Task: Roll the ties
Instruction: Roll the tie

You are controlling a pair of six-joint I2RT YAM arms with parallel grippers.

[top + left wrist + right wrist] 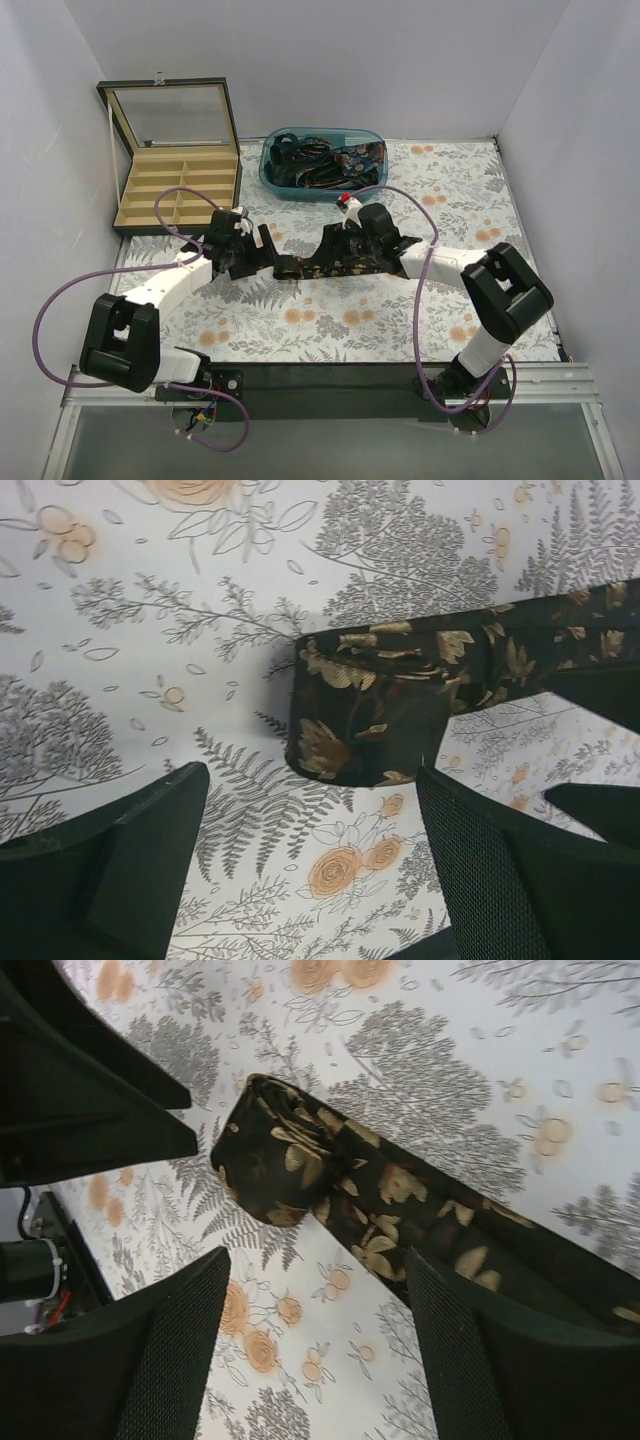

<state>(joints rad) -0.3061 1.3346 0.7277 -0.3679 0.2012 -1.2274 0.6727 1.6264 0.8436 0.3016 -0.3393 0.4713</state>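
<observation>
A black tie with gold leaf patterning (pixel 340 265) lies across the middle of the floral cloth, between the two grippers. Its left end is wound into a short roll (pixel 360 730), which the right wrist view also shows as a roll (pixel 272 1160), with the flat strip running off to the lower right. My left gripper (pixel 260 252) hangs open just left of the roll (pixel 310 870), holding nothing. My right gripper (pixel 332 248) is open above the strip (pixel 315 1350). One of its fingers (pixel 490 1360) overlaps the tie's strip, and only cloth shows between the jaws.
A blue tub (pixel 322 162) holding more dark ties stands at the back centre. An open compartment box (pixel 178 195) with a raised glass lid sits at the back left. Purple cables loop beside both arms. White walls close the sides.
</observation>
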